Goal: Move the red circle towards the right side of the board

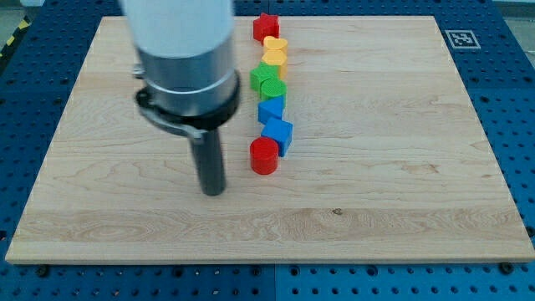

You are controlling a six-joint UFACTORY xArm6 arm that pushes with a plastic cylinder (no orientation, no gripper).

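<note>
The red circle [264, 155] stands near the board's middle, at the lower end of a column of blocks. It touches a blue cube [278, 134] just above and to its right. My tip [214, 191] rests on the board left of the red circle and a little below it, a short gap apart. The rod rises into the large grey arm body [185, 58] at the view's upper left.
Above the blue cube the column runs toward the view's top: a second blue block [271, 109], two green blocks [267, 78] [273, 89], two yellow blocks [277, 44] [274, 58], and a red star [266, 26]. The wooden board [401, 167] lies on a blue perforated table.
</note>
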